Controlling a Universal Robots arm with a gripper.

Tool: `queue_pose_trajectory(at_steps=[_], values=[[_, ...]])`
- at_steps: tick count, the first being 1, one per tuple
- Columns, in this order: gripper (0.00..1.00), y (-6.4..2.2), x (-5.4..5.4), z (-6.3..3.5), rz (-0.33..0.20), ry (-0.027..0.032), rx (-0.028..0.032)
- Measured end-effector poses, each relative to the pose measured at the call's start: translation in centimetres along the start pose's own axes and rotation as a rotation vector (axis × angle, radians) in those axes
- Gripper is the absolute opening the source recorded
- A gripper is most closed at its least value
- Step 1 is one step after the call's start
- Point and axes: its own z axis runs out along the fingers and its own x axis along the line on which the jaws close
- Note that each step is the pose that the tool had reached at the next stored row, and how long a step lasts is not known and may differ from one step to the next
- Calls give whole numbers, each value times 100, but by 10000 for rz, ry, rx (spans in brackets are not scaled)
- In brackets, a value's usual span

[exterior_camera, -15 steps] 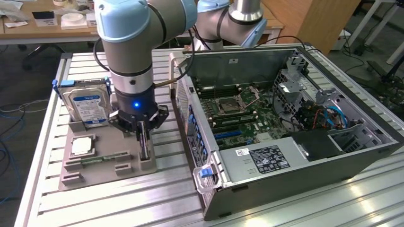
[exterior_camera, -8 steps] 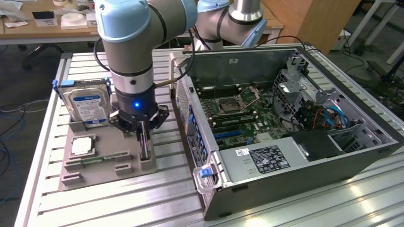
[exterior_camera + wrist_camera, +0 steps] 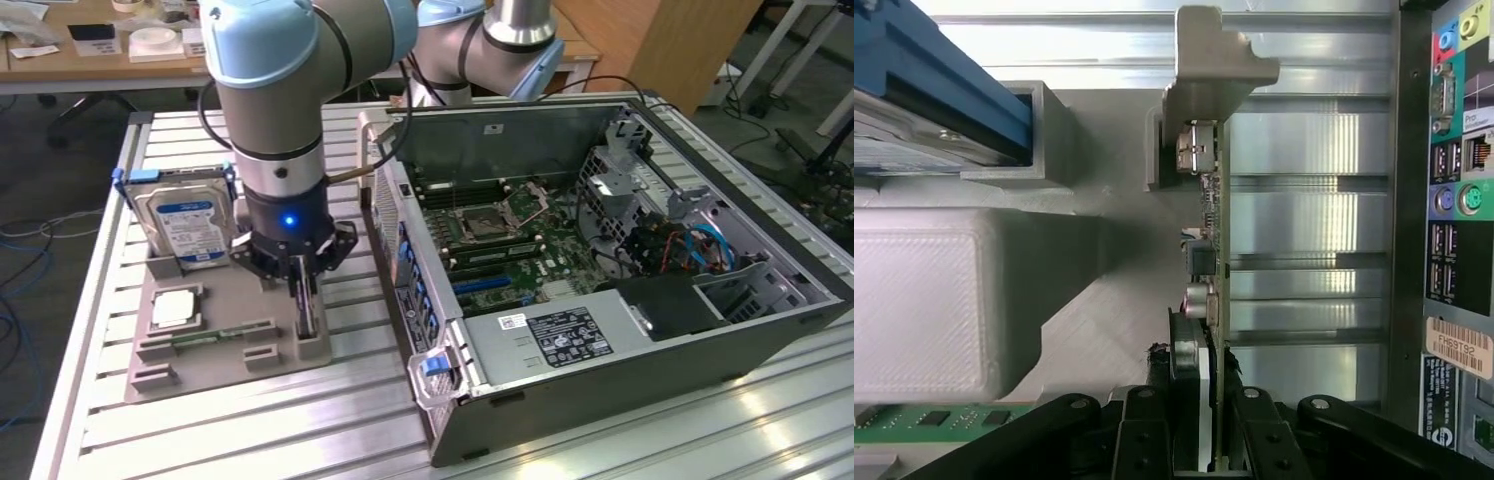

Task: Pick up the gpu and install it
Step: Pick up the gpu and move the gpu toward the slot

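1. so your gripper (image 3: 304,287) (image 3: 1206,400) sits partway closed, pinching the gpu (image 3: 308,318) (image 3: 1212,200) by its upper edge.
2. gpu's standing on edge in the grey tray (image 3: 200,365), near the hard drive (image 3: 187,225), just outside the open computer case (image 3: 667,335).

Robotics lab or test workshop. Industrial robot arm (image 3: 274,100) over slotted aluminium-profile table (image 3: 267,440). On table: open computer case (image 3: 601,400), motherboard exposed, on exterior view's right. Grey printed fixture (image 3: 200,380) on exterior view's left holds loose parts: hard drive (image 3: 187,225), gpu (image 3: 307,320) standing on edge. Far side: cluttered wooden desk (image 3: 94,68), wooden cabinet (image 3: 654,40). Loose cables (image 3: 20,240) on floor, exterior view's left.
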Motion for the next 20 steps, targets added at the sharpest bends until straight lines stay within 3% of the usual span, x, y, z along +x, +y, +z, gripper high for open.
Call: queue_pose_trajectory(at_steps=[6,20], values=[[28,0,0,-77,1,3,-57],[28,2,-2,-264,0,4,-66]])
